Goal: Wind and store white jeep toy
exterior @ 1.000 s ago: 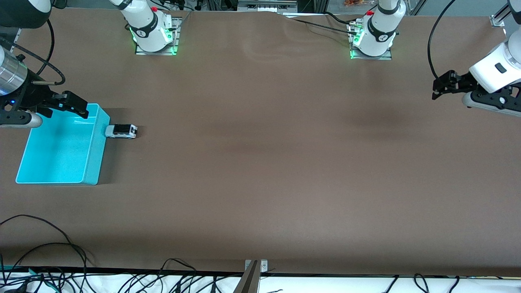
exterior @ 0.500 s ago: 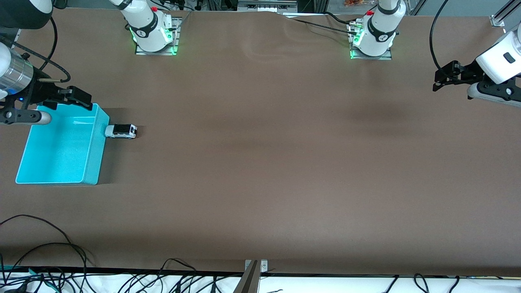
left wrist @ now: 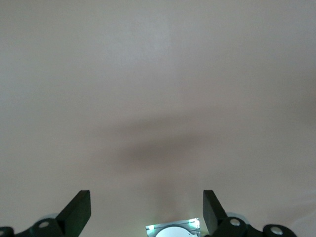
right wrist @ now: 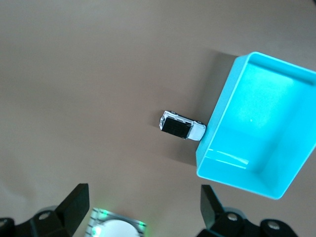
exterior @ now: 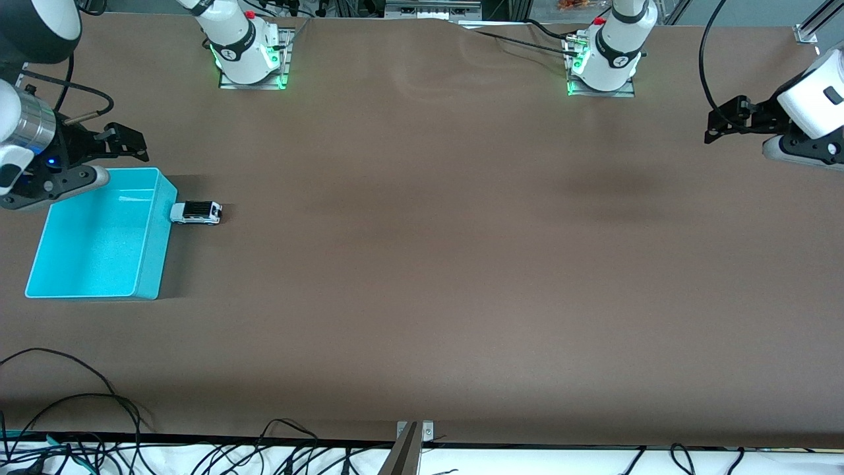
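The white jeep toy [exterior: 196, 212], tiny with a black roof, sits on the brown table touching the outer side wall of the turquoise bin [exterior: 151, 251]. It also shows in the right wrist view [right wrist: 181, 126] beside the bin [right wrist: 217, 118]. The bin holds nothing. My right gripper [exterior: 125, 144] is open and empty, up in the air over the table just past the bin's far corner. My left gripper [exterior: 725, 122] is open and empty, high over the table at the left arm's end. The left wrist view shows bare table and part of an arm base between its fingers [left wrist: 79, 210].
The two arm bases [exterior: 247, 49] [exterior: 603, 56] stand at the table's far edge. Loose cables [exterior: 66, 409] lie along the edge nearest the front camera, with a metal bracket [exterior: 409, 445] at its middle.
My right gripper has sunk a little and drawn back from over the bin's far corner toward its base. My left gripper has lifted and moved a little toward its own end. The jeep has not moved.
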